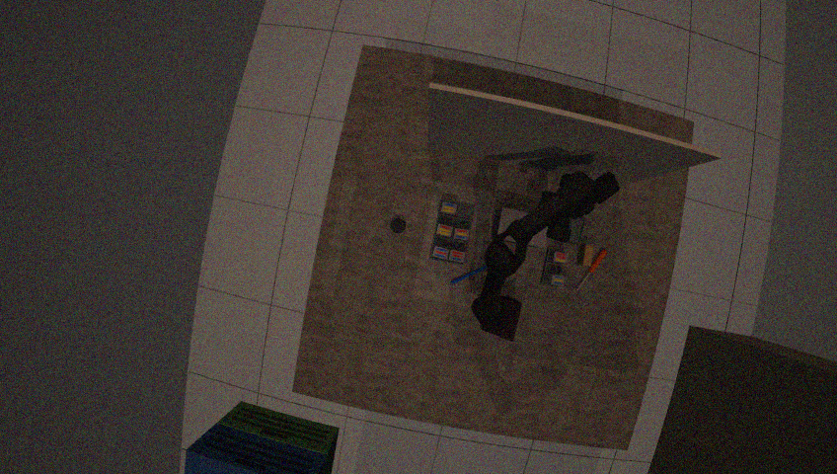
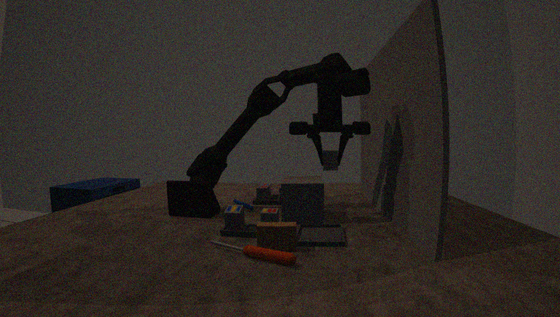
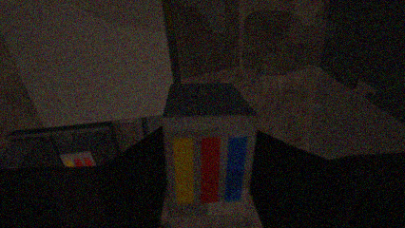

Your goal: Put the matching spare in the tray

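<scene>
gripper (image 2: 329, 162) clamped on spare block (image 3: 209, 166), yellow-red-blue stripes, held high over the table | below: grey mounted unit (image 2: 302, 204), dark tray (image 2: 323, 236), two striped spares (image 2: 251, 214) | tan box (image 2: 276, 234) and orange screwdriver (image 2: 269, 254) nearer the camera | upright panel (image 2: 408, 129) close beside the gripper; open air on its other side

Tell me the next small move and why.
Probably lower straight down with the fingers closed. The gripper holds the yellow-red-blue striped spare high in the air, seemingly about over the dark tray, so releasing here would drop it.
</scene>
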Robot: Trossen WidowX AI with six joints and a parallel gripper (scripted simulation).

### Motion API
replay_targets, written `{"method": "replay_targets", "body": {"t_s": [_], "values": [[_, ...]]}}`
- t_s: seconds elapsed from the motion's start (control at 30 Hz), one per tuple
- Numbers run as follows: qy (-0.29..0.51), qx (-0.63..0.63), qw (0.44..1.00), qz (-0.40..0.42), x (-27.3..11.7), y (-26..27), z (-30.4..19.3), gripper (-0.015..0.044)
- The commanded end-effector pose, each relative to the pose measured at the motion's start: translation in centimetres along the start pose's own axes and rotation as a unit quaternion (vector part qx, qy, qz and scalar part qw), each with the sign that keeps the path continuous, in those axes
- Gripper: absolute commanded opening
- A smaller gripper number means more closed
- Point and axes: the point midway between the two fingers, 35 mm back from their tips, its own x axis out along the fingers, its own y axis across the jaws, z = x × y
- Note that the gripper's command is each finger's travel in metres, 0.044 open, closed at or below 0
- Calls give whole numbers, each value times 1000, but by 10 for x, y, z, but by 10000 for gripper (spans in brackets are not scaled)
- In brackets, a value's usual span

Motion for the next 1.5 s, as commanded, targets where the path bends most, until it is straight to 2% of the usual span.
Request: {"method": "replay_targets", "body": {"t_s": [0.0, 0.4, 1.47], "values": [[0, -2, 1000, -2, -1, 3, -30, 0], [-11, -6, 1000, -1, 12, 19, -103, 0], [-10, -7, 1000, -1, 30, 16, -105, 0]]}}
